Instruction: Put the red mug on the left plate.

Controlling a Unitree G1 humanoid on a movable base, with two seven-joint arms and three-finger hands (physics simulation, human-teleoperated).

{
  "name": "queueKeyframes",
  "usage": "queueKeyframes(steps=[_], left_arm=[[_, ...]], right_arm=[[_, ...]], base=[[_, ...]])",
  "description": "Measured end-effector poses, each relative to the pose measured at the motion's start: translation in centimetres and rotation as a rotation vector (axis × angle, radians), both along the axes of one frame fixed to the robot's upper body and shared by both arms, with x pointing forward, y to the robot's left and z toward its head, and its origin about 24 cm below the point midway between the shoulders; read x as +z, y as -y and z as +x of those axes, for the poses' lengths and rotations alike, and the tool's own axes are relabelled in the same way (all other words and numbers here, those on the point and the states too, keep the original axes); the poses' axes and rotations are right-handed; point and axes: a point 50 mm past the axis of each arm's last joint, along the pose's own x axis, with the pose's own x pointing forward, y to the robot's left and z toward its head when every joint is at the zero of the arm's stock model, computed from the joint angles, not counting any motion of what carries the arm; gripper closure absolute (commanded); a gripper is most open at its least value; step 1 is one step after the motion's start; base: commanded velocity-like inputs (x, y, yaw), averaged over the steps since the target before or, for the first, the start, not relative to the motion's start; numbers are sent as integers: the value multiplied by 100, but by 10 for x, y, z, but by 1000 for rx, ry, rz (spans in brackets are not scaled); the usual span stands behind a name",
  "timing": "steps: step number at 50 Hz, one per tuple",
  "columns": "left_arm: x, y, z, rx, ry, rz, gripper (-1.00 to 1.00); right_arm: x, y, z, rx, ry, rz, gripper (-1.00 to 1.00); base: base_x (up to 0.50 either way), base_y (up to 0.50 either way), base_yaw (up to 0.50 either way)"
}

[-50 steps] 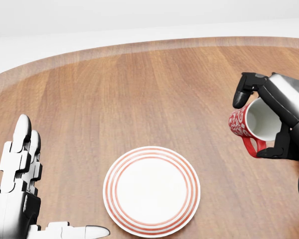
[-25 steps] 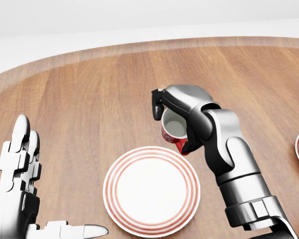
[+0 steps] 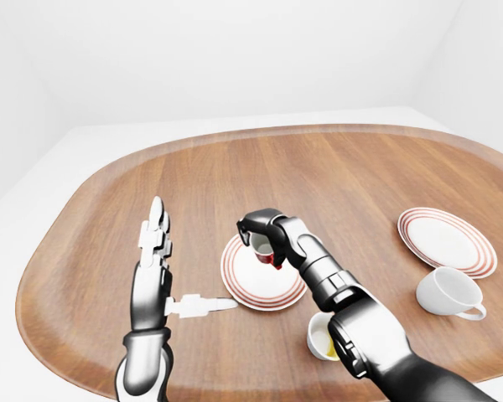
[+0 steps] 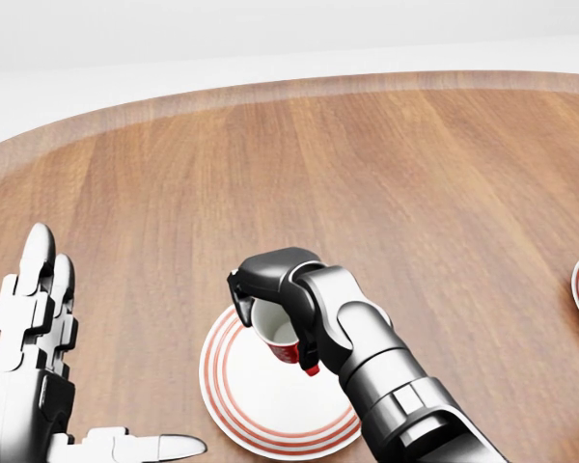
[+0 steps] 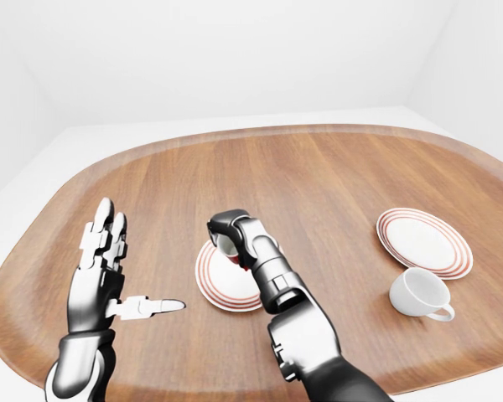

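While my right hand has its fingers closed round the red mug, the mug hangs tilted over the left plate, seemingly not yet resting on it. Lowering, righting and releasing remain, I judge. My left hand stands open and holds nothing.

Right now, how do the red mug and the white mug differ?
The red mug is held tilted in the right hand over the left plate; the white mug sits free on the table beside the right plate. One is red outside, the other all white. Both have a handle and white interior.
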Motion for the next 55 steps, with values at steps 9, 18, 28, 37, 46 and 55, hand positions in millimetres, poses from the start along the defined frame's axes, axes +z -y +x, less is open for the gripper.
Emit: queueKeyframes(steps=[9,18,28,37,46,55], left_arm=[[0,-1,0,4,-1,-3,-100],[0,-2,0,7,-1,-5,-100],[0,-3,0,9,0,-9,-100],[0,-3,1,11,1,-11,-100],[0,-3,1,11,1,-12,-100],[0,-3,1,11,0,-12,-100]], right_arm=[[-13,-5,-2,-16,-11,35,100],[-30,4,-4,-63,-41,40,100],[-45,20,-6,-125,-53,42,100],[-46,25,-5,-154,-14,62,100],[-27,22,5,-179,127,134,100],[-15,20,10,-189,216,175,100]], base=[[0,0,0],[0,0,0],[0,0,0],[0,0,0],[0,0,0],[0,0,0]])
